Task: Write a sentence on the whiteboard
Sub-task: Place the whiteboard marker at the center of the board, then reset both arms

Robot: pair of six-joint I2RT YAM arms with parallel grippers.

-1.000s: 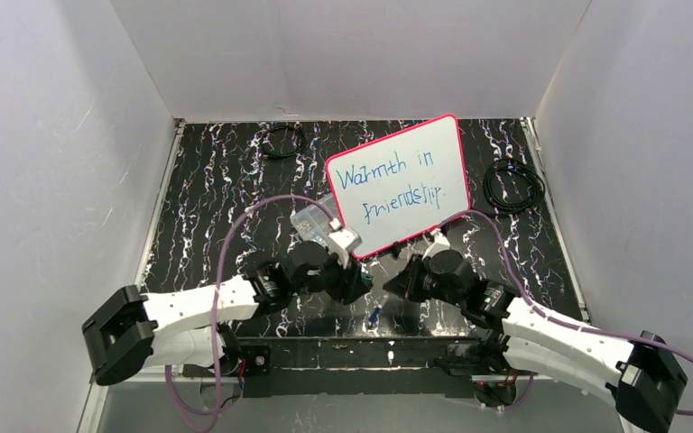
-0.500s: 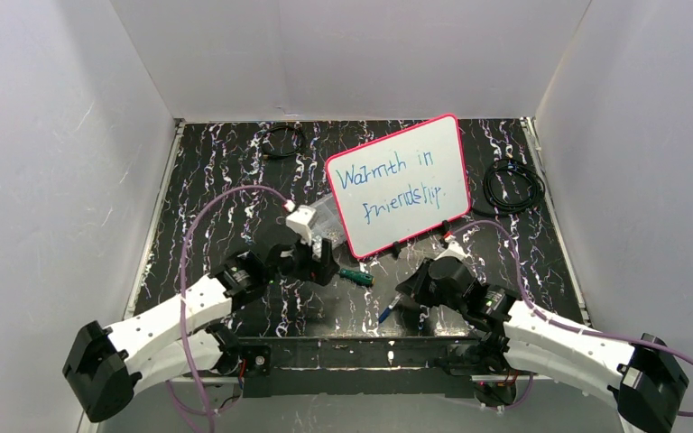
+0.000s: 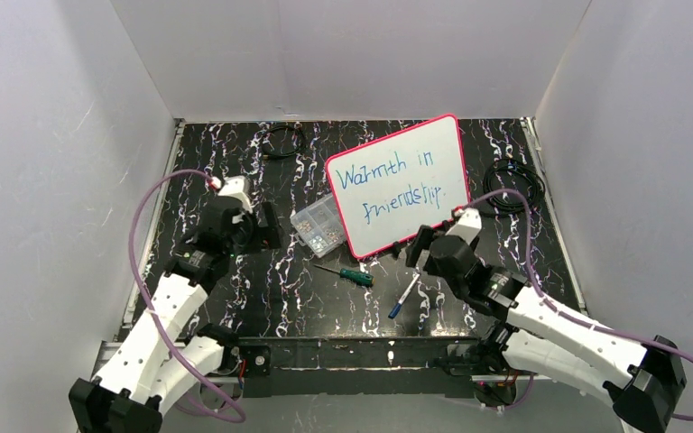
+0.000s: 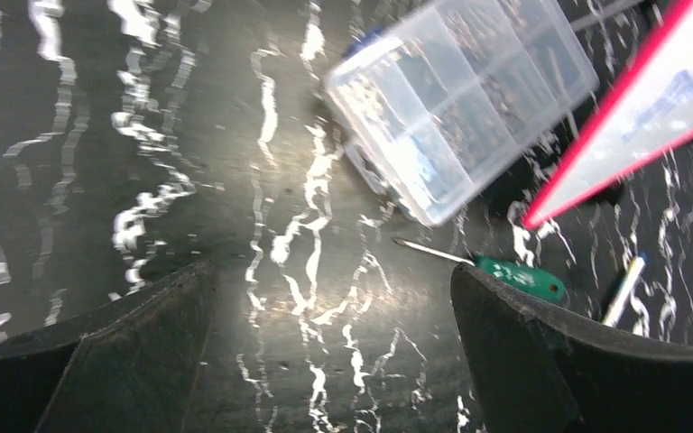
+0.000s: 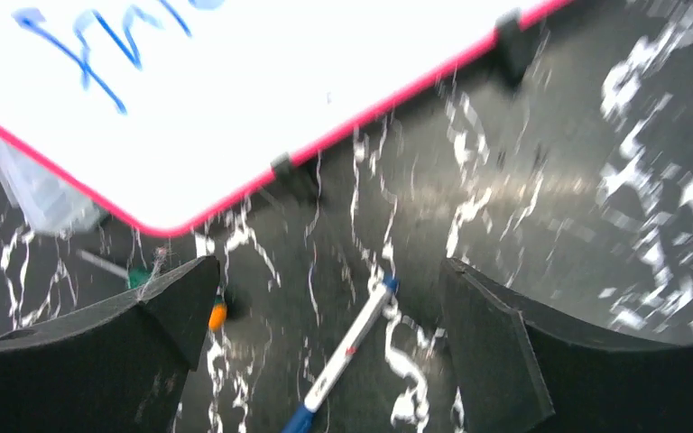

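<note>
Fingers [image 4: 126, 361] on your left gripper [image 4: 332, 289] are spread wide with nothing in them, same for your right gripper [image 5: 329, 280]. Pen [image 5: 347, 347] lies loose on the worktop below the right one. Whiteboard [image 3: 415, 227] sits toward the back edge, right of middle, sentence [image 3: 403, 203] reading "Warmth in friendship."
</note>
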